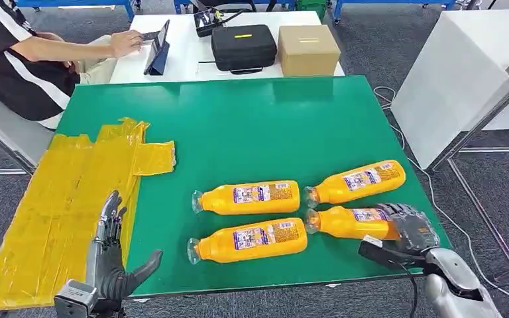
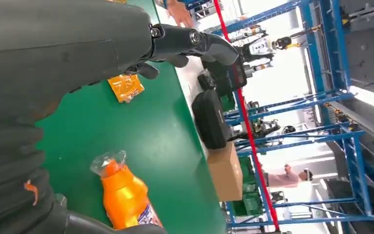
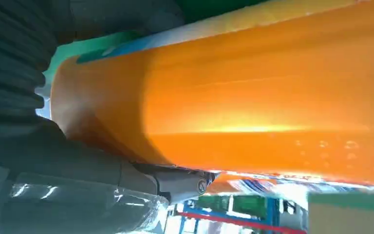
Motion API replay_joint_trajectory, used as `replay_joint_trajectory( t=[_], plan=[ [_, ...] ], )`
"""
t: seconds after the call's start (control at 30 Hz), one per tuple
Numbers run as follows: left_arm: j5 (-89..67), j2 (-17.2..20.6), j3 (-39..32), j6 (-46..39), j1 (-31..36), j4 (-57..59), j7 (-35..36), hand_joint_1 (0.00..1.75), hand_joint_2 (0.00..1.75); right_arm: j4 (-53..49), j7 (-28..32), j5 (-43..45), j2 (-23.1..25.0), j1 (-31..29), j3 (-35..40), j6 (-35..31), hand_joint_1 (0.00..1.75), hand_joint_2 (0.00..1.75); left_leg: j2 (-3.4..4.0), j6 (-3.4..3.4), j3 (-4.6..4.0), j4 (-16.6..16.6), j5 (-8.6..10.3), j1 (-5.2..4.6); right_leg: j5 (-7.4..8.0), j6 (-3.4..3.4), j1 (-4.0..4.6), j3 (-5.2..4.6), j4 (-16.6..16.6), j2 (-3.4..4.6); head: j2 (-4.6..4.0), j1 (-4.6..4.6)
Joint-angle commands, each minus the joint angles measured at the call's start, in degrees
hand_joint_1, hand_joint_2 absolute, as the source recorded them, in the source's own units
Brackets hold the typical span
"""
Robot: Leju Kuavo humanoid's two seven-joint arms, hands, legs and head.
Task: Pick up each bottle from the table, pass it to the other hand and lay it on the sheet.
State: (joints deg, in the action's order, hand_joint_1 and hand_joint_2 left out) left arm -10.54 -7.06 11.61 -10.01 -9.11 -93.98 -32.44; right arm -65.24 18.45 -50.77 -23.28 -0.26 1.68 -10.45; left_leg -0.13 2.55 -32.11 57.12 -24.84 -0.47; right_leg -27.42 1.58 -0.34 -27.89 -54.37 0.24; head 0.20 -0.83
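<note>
Several orange bottles lie on their sides on the green table [image 1: 252, 126]. In the head view my right hand [image 1: 407, 228] is wrapped over the base end of the near right bottle [image 1: 351, 222], which rests on the table. Close up, that bottle [image 3: 253, 97] lies against my right hand [image 3: 53, 161]. Another bottle [image 1: 358, 181] lies just behind it, and two more [image 1: 248, 197] [image 1: 248, 240] lie to the left. My left hand [image 1: 116, 258] holds nothing, fingers spread, at the near edge of the yellow sheet [image 1: 53, 205]. The left hand [image 2: 53, 73] has the near left bottle [image 2: 124, 195] close by.
A person [image 1: 20, 59] sits at the back left by a white table with a tablet [image 1: 159, 46], a black case [image 1: 243, 46] and a cardboard box [image 1: 308, 50]. A white table [image 1: 464, 73] and a metal frame [image 1: 484, 119] stand to the right.
</note>
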Motion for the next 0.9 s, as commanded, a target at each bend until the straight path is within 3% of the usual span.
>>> replay_joint_trajectory(
  t=[0.03, 0.5, 0.77, 0.9],
  plan=[
    [-0.14, -0.71, -1.53, 0.43, 1.39, 2.61, 0.70, 0.00, 1.75, 2.33, 0.93, 6.01, 9.77, 0.40, -7.86, -3.90, 1.75, 1.75, -0.13, -0.18, 0.05, -0.09, 0.02, 0.08, -0.02, -0.08, 0.07, -0.10, 0.12, -0.16, 0.00, -0.02],
    [-0.14, -0.71, -1.52, 0.42, 1.40, 2.70, 0.70, 0.00, 1.75, 2.25, 1.06, 6.06, 9.74, 0.66, -7.98, -4.02, 1.75, 1.75, -0.10, -0.14, -0.32, -0.07, 0.03, 0.03, -0.03, -0.05, 0.03, -0.10, 0.07, -0.12, -0.02, 0.00],
    [0.57, 0.50, 0.09, -0.89, 2.32, 6.62, 0.85, 0.00, 1.75, -0.24, -0.08, 11.68, 15.66, 3.20, -17.72, -10.99, 1.75, 1.75, -0.22, -0.13, -0.30, -0.09, 0.04, 0.03, -0.05, -0.06, 0.04, -0.17, 0.09, -0.24, 0.00, 0.00],
    [0.81, 1.04, 1.00, -1.67, 3.22, 8.65, 0.61, 0.00, 1.75, -1.41, 4.16, 18.56, 18.23, 3.53, -17.80, -9.39, 1.75, 1.75, -0.16, -0.13, -0.36, -0.10, 0.02, 0.02, -0.04, -0.06, 0.03, -0.13, 0.09, -0.20, -0.02, 0.00]
  ],
)
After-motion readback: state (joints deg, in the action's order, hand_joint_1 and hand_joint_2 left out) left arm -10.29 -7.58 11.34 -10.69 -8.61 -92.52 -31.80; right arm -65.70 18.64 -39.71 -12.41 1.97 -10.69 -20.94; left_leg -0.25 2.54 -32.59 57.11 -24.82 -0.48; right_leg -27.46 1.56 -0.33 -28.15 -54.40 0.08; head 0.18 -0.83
